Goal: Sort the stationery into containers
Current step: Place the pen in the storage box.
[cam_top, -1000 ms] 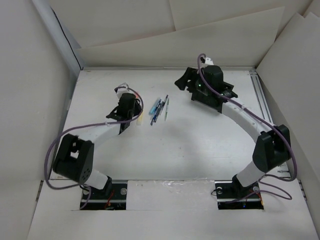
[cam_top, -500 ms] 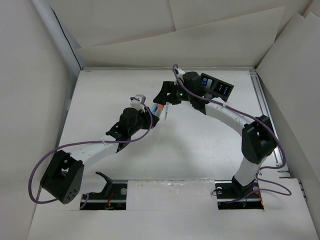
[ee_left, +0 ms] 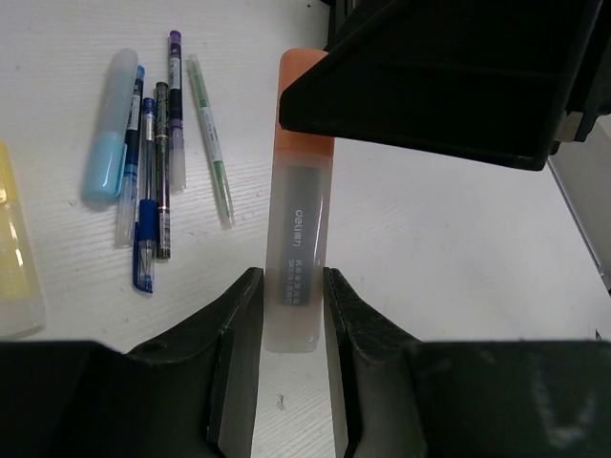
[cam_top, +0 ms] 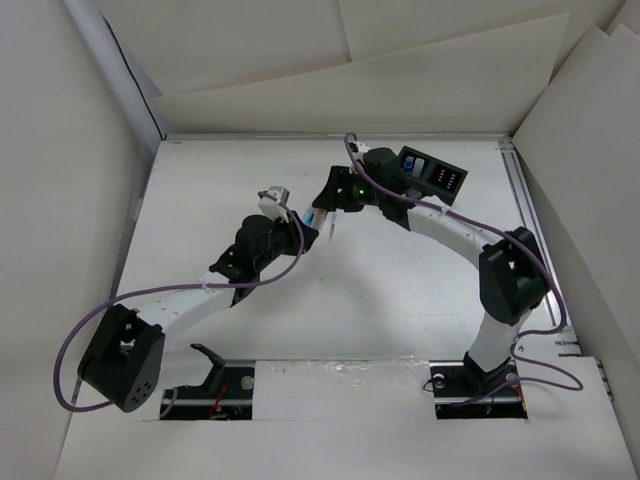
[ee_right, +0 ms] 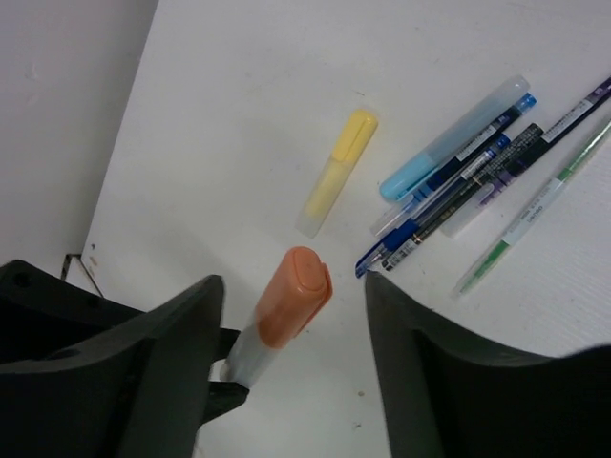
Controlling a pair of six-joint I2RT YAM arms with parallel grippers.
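While the orange highlighter (ee_left: 298, 219) is clamped in the left pincer (ee_left: 289, 301), it is flanked, untouched, by the wide-spread right pincer (ee_right: 289, 284); pens (ee_left: 153, 172) are seen on the desk (ee_left: 449, 248) at its ten o'clock.

The orange highlighter (ee_left: 296, 239) has a frosted, translucent plastic barrel and a smooth opaque cap. The pens (ee_left: 150, 181) on the left have clear, glossy plastic barrels. The yellow highlighter (ee_right: 336, 172) looks cloudy and satin. The table (ee_left: 449, 239) is white, matt and finely ribbed. The jaws of the left gripper (ee_left: 291, 296) and right gripper (ee_right: 291, 291) are dull black plastic.
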